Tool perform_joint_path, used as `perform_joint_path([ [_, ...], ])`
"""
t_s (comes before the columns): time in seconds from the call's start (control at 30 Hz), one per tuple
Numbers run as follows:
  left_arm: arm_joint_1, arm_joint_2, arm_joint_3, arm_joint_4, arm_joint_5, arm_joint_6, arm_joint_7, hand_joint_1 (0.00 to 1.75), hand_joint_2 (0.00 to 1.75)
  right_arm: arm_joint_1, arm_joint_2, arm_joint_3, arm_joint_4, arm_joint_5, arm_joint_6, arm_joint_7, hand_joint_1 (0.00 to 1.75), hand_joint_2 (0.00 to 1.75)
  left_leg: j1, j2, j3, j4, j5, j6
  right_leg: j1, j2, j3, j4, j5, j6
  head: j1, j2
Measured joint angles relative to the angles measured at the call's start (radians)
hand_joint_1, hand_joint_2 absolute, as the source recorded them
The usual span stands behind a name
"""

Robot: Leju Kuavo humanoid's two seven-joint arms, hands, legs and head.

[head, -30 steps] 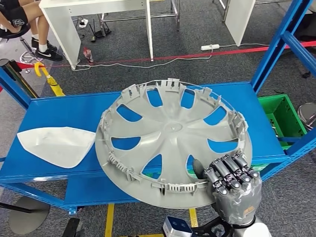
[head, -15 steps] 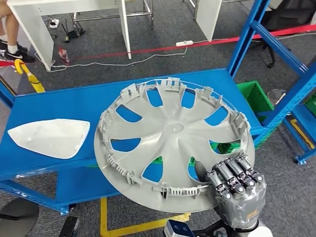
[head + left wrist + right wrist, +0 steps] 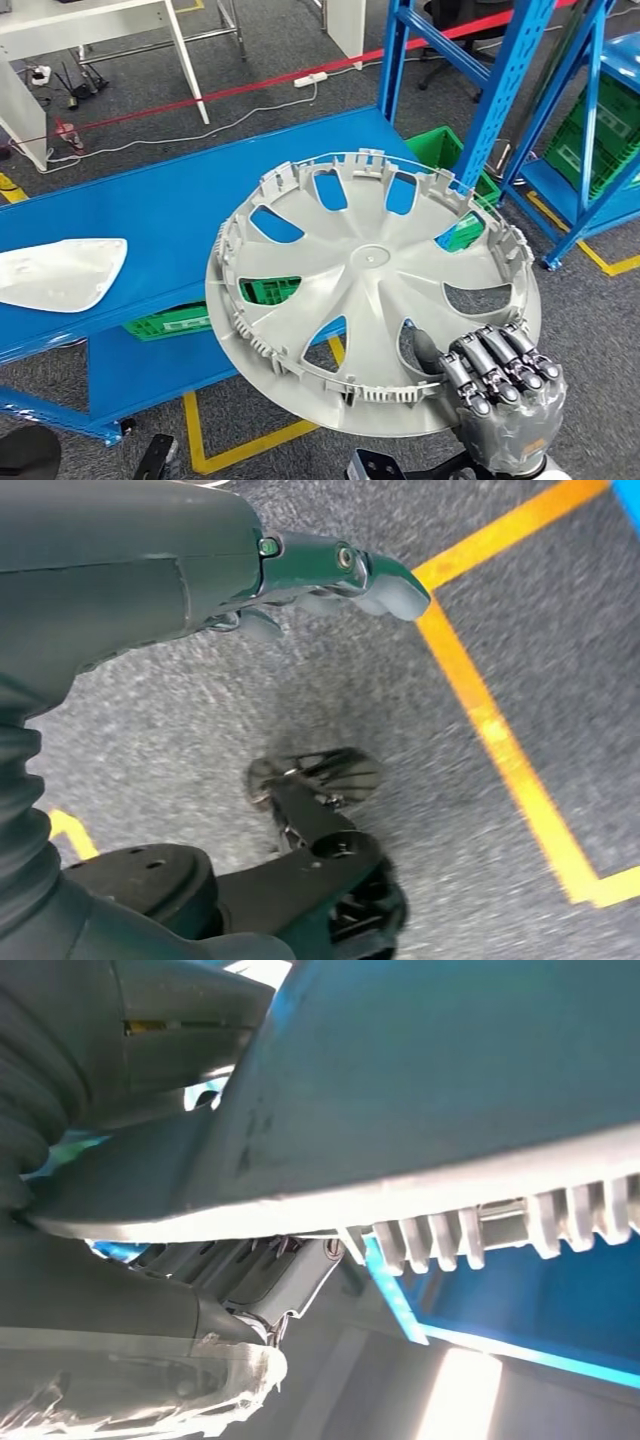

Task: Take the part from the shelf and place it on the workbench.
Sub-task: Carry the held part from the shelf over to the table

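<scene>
A large grey wheel cover with its ribbed inner side up is held level in front of me, partly over the blue shelf and partly over the floor. My right hand grips its near rim, fingers curled over the top edge and thumb through one opening. In the right wrist view the cover's rim lies across the picture, with the fingers wrapped over it. My left hand hangs over the grey floor with its fingers stretched out, holding nothing.
A flat white part lies on the shelf at the left. Blue rack uprights stand to the right, with green crates low beside them. Yellow floor lines run below. A white table leg stands behind the shelf.
The whole view has swung to the right, so the shelf and white part slid left in the picture. The wheel cover stays in my right hand, now reaching past the shelf's right end.
</scene>
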Motion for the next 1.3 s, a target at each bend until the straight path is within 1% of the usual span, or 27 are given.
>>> perform_joint_path([
  [0.03,-0.003,0.000,-0.004,0.000,-0.005,-0.001,0.004,0.00,1.75,0.008,0.000,-0.010,-0.003,0.000,0.000,0.000,1.75,1.75,0.000,-0.001,0.005,0.030,0.002,0.002,0.000,0.012,-0.018,0.001,0.013,0.001,0.000,0.000],
  [0.07,-0.008,0.000,-0.009,0.000,-0.010,-0.002,0.007,0.00,1.75,0.018,0.001,-0.020,-0.007,0.000,0.000,0.000,1.75,1.75,0.000,-0.003,0.024,0.029,0.025,0.005,0.000,0.024,-0.035,0.002,0.026,0.004,0.000,0.000],
  [0.1,-0.013,0.000,-0.014,0.000,-0.015,-0.003,0.010,0.00,1.75,0.027,0.001,-0.030,-0.010,0.000,0.000,0.000,1.75,1.75,0.000,-0.009,0.058,-0.005,0.056,0.008,0.000,0.035,-0.052,0.004,0.038,0.007,0.000,0.000],
  [0.17,-0.025,-0.001,-0.023,0.000,-0.024,-0.006,0.014,0.00,1.75,0.043,0.004,-0.049,-0.019,0.000,0.000,-0.002,1.75,1.75,0.003,-0.054,0.154,-0.139,0.081,0.018,-0.002,0.055,-0.079,0.009,0.061,0.015,0.000,0.000],
  [0.23,-0.036,-0.002,-0.032,0.000,-0.031,-0.008,0.018,0.00,1.75,0.057,0.008,-0.065,-0.031,0.000,0.000,-0.008,1.75,1.75,0.005,-0.095,0.217,-0.245,0.061,0.025,-0.003,0.074,-0.095,0.008,0.084,0.027,0.001,0.000],
  [0.27,-0.039,-0.004,-0.036,0.000,-0.033,-0.009,0.019,0.00,1.75,0.063,0.010,-0.072,-0.037,0.000,0.000,-0.010,1.75,1.75,0.003,-0.096,0.224,-0.264,0.056,0.029,-0.004,0.084,-0.099,0.002,0.097,0.034,0.002,0.000],
  [0.33,-0.043,-0.007,-0.043,0.000,-0.036,-0.010,0.021,0.00,1.75,0.075,0.012,-0.083,-0.045,0.000,0.000,-0.012,1.75,1.75,0.002,-0.071,0.211,-0.267,0.070,0.041,-0.006,0.096,-0.107,-0.006,0.113,0.048,0.001,0.000],
  [0.37,-0.044,-0.008,-0.045,0.000,-0.036,-0.011,0.021,0.00,1.75,0.080,0.012,-0.088,-0.049,0.000,0.000,-0.013,1.75,1.75,0.003,-0.057,0.202,-0.268,0.081,0.049,-0.005,0.083,-0.117,0.007,0.093,0.052,0.004,0.000],
  [0.4,-0.045,-0.009,-0.046,0.000,-0.036,-0.011,0.021,0.00,1.75,0.083,0.013,-0.092,-0.051,0.000,0.000,-0.013,1.75,1.75,0.004,-0.042,0.191,-0.270,0.093,0.056,-0.004,0.061,-0.131,0.040,0.052,0.056,0.007,0.000],
  [0.47,-0.047,-0.008,-0.048,0.000,-0.036,-0.011,0.021,0.00,1.75,0.087,0.013,-0.098,-0.053,0.000,0.000,-0.014,1.75,1.75,0.001,-0.014,0.165,-0.269,0.116,0.063,-0.003,0.010,-0.164,0.165,-0.060,0.061,0.014,0.000],
  [0.5,-0.047,-0.008,-0.049,0.000,-0.036,-0.011,0.021,0.00,1.75,0.088,0.013,-0.099,-0.053,0.000,0.000,-0.014,1.75,1.75,0.000,0.001,0.151,-0.268,0.127,0.062,-0.004,-0.001,-0.174,0.234,-0.094,0.065,0.014,0.000],
  [0.53,-0.047,-0.007,-0.049,0.000,-0.037,-0.011,0.021,0.00,1.75,0.089,0.013,-0.100,-0.053,0.000,0.000,-0.014,1.75,1.75,-0.002,0.016,0.137,-0.267,0.138,0.062,-0.005,-0.006,-0.172,0.284,-0.100,0.067,0.014,0.000],
  [0.6,-0.048,-0.007,-0.051,0.000,-0.038,-0.011,0.021,0.00,1.75,0.091,0.013,-0.105,-0.053,0.000,0.000,-0.017,1.75,1.75,-0.003,0.045,0.109,-0.265,0.158,0.059,-0.005,-0.013,-0.123,0.289,-0.056,0.069,0.014,0.000],
  [0.67,-0.052,-0.007,-0.056,0.000,-0.043,-0.013,0.022,0.00,1.75,0.096,0.017,-0.113,-0.057,0.000,0.000,-0.022,1.75,1.75,-0.005,0.065,0.090,-0.263,0.176,0.051,-0.004,-0.042,-0.003,0.163,-0.031,0.068,0.014,0.000],
  [0.7,-0.055,-0.007,-0.060,0.000,-0.045,-0.016,0.022,0.00,1.75,0.099,0.020,-0.117,-0.062,0.000,0.000,-0.024,1.75,1.75,-0.006,0.072,0.083,-0.261,0.185,0.046,-0.002,-0.060,0.062,0.077,-0.045,0.065,0.013,0.000],
  [0.73,-0.060,-0.008,-0.064,0.000,-0.046,-0.020,0.022,0.00,1.75,0.104,0.024,-0.122,-0.069,0.000,0.000,-0.026,1.75,1.75,-0.008,0.079,0.079,-0.260,0.195,0.042,0.001,-0.073,0.104,0.012,-0.061,0.061,0.013,0.000],
  [0.77,-0.064,-0.009,-0.066,0.000,-0.046,-0.026,0.023,0.00,1.75,0.109,0.027,-0.127,-0.076,0.000,0.000,-0.028,1.75,1.75,-0.008,0.087,0.075,-0.259,0.206,0.037,0.005,-0.077,0.123,-0.029,-0.074,0.056,0.013,0.000],
  [0.83,-0.070,-0.013,-0.070,0.000,-0.043,-0.037,0.023,0.00,1.75,0.126,0.034,-0.140,-0.091,-0.001,0.000,-0.032,1.75,1.75,-0.004,0.094,0.065,-0.259,0.217,0.027,0.008,-0.063,0.102,-0.040,-0.065,0.038,0.013,0.000],
  [0.9,-0.070,-0.016,-0.074,0.000,-0.041,-0.040,0.024,0.00,1.75,0.143,0.042,-0.153,-0.104,-0.001,0.000,-0.035,1.75,1.75,0.000,0.059,0.049,-0.222,0.160,0.014,0.006,-0.045,0.080,-0.039,-0.042,0.019,0.012,0.000],
  [0.97,-0.070,-0.019,-0.082,0.000,-0.046,-0.040,0.027,0.00,1.75,0.157,0.051,-0.164,-0.117,0.000,0.000,-0.035,1.75,1.75,0.001,0.015,0.020,-0.112,0.054,0.008,0.005,-0.022,0.053,-0.038,-0.018,0.007,0.007,0.000],
  [1.0,-0.071,-0.020,-0.088,0.000,-0.050,-0.039,0.028,0.00,1.75,0.164,0.056,-0.169,-0.123,0.000,0.000,-0.035,1.75,1.75,0.000,0.005,0.007,-0.046,0.018,0.008,0.006,-0.010,0.036,-0.037,-0.005,0.005,0.006,0.000],
  [1.03,-0.072,-0.021,-0.093,0.000,-0.053,-0.038,0.030,0.00,1.75,0.171,0.060,-0.175,-0.130,0.000,0.000,-0.034,1.75,1.75,0.000,0.001,0.000,0.006,0.009,0.010,0.007,0.004,0.020,-0.037,0.007,0.004,0.005,0.000],
  [1.07,-0.074,-0.022,-0.099,0.000,-0.056,-0.036,0.034,0.00,1.75,0.178,0.064,-0.179,-0.137,0.000,0.000,-0.034,1.75,1.75,-0.001,-0.001,0.004,0.032,0.025,0.013,0.008,0.017,0.003,-0.035,0.019,0.004,0.005,0.000],
  [1.1,-0.075,-0.023,-0.104,0.000,-0.057,-0.036,0.037,0.00,1.75,0.185,0.068,-0.184,-0.142,0.000,0.000,-0.033,1.75,1.75,-0.002,-0.004,0.021,0.028,0.054,0.017,0.008,0.029,-0.011,-0.034,0.029,0.006,0.005,0.000],
  [1.17,-0.080,-0.026,-0.114,0.000,-0.059,-0.035,0.042,0.00,1.75,0.199,0.076,-0.192,-0.153,0.000,0.000,-0.033,1.75,1.75,-0.003,-0.035,0.103,-0.080,0.102,0.030,0.008,0.054,-0.036,-0.028,0.049,0.011,0.004,0.000],
  [1.23,-0.087,-0.030,-0.123,0.000,-0.064,-0.035,0.045,0.00,1.75,0.209,0.083,-0.199,-0.164,0.000,0.000,-0.033,1.75,1.75,-0.002,-0.076,0.192,-0.219,0.090,0.040,0.010,0.074,-0.056,-0.019,0.065,0.019,0.005,0.000],
  [1.3,-0.092,-0.036,-0.134,0.000,-0.068,-0.036,0.050,0.00,1.75,0.221,0.090,-0.206,-0.174,0.000,0.000,-0.033,1.75,1.75,-0.003,-0.081,0.220,-0.273,0.070,0.044,0.009,0.092,-0.068,-0.016,0.080,0.030,0.006,0.000],
])
